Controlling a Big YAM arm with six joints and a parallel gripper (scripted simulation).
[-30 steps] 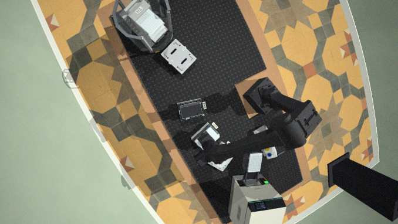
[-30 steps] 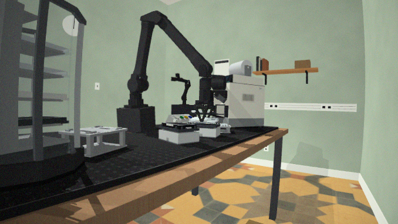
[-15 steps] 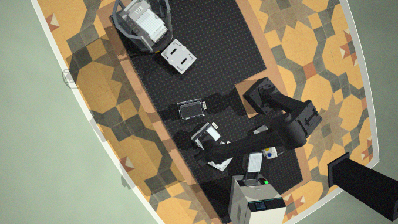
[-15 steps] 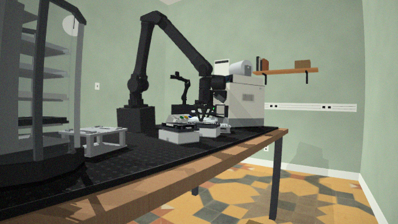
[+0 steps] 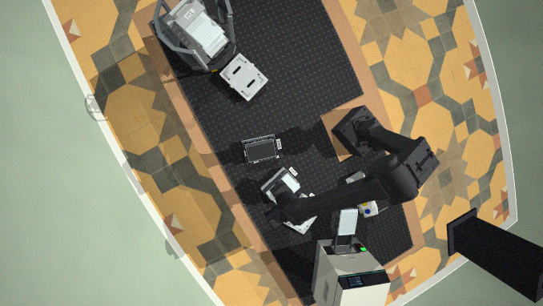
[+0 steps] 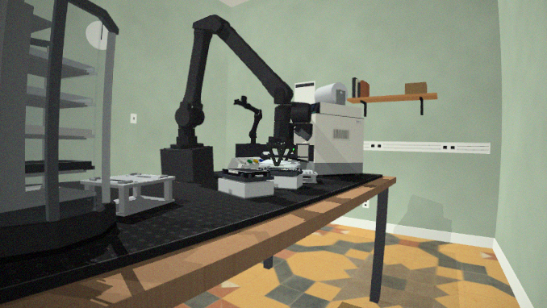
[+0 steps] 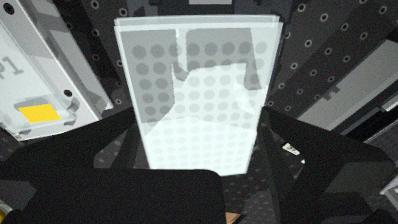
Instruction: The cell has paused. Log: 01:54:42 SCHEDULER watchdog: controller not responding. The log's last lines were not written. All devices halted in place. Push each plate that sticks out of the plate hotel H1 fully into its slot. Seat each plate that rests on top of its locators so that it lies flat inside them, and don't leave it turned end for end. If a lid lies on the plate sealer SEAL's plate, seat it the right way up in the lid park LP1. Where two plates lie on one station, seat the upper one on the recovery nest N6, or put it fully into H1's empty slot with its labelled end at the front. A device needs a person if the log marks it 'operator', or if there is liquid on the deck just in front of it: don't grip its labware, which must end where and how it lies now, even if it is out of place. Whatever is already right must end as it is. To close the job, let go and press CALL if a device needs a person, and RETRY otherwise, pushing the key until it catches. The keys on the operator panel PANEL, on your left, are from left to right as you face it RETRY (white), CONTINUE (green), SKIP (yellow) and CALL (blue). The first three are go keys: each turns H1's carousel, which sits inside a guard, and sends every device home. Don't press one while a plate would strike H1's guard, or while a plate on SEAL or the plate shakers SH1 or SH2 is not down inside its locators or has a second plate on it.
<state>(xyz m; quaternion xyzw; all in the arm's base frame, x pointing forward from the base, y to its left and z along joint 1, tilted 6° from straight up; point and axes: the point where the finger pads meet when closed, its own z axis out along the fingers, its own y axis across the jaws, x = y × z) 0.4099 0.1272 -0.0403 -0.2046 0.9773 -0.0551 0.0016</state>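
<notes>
Between the black fingers of the gripper (image 7: 200,116), a pale, translucent rectangular well plate (image 7: 200,75) of thin plastic runs lengthwise away from the wrist. Rows of round wells show through its top. The claw is spread wide, with each finger against one long side of the plate at about mid-length, so I judge that it is pinching the plate across its width rather than merely straddling it. Whether this piece is a lid or a full plate cannot be told from these views. It should be light and stiff, but its walls are smooth and thin. The grip therefore depends on friction along two slick edges, and a harder squeeze could bow it. The middle of the long sides, where the fingers now sit, is the sound place to hold it, and it should be kept level. Just to its left stands a white block lettered P1 (image 7: 45,75) with a small yellow patch (image 7: 39,113), probably the lid park. Black perforated deck (image 7: 320,45) lies beneath. Farther off, the white box-shaped sealer (image 5: 352,276) has another white plate (image 5: 347,221) on its tray, beside the small key panel (image 5: 368,208). At the far end stands the grey plate hotel (image 5: 182,22) in its guard.
</notes>
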